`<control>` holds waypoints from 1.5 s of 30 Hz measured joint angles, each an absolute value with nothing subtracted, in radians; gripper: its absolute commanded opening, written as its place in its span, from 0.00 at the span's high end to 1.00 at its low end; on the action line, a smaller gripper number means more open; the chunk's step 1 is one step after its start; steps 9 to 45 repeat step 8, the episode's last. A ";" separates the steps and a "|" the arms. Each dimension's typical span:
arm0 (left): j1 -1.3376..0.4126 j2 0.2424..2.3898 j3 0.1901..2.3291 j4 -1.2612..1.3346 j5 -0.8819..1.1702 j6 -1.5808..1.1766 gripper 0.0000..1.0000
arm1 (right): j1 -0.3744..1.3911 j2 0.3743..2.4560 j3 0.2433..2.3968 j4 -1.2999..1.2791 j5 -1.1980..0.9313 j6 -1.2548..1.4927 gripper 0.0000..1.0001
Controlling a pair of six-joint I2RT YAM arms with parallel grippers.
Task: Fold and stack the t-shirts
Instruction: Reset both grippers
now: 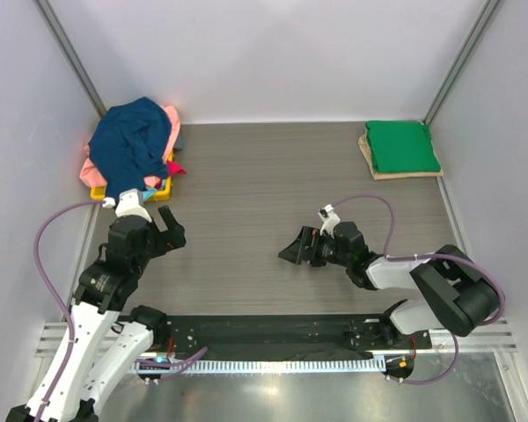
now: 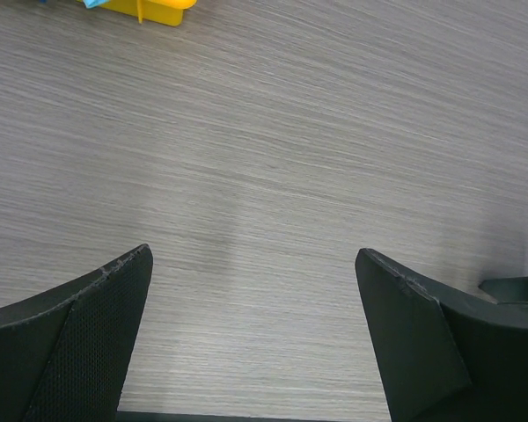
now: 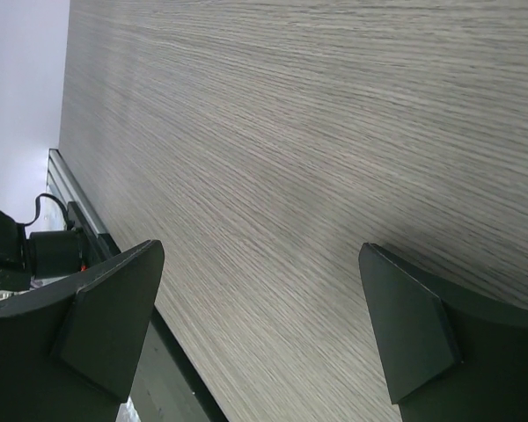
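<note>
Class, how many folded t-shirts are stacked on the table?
2, both at the far right corner: the green shirt on top, the tan shirt beneath it. Others could be hidden underneath.

On my feed both arms sit folded in fairly close. My left arm (image 1: pixel 106 277) is bent up at the elbow, with the wrist angled forward and a bit to the right. The left gripper (image 1: pixel 169 234) is just ahead of that wrist with its jaws spread wide. In the left wrist view the two black fingers (image 2: pixel 79 343) sit in the bottom corners with a big gap between them. My right arm (image 1: pixel 440 290) is hunched over its base, with the forearm reaching sideways to the left. The right gripper (image 1: pixel 292 252) points the same way, low and tilted down. Its fingers (image 3: pixel 106 325) are wide apart too.
</note>
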State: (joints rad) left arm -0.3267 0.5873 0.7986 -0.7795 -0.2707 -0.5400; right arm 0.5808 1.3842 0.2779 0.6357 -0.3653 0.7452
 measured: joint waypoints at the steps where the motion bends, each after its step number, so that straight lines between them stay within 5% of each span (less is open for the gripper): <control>1: -0.327 0.586 0.799 -0.780 -0.273 -0.541 0.03 | 0.581 1.391 0.279 0.644 -0.371 0.745 0.00; 45: -0.327 0.585 0.799 -0.782 -0.287 -0.542 0.03 | 0.581 1.402 0.280 0.666 -0.387 0.743 0.00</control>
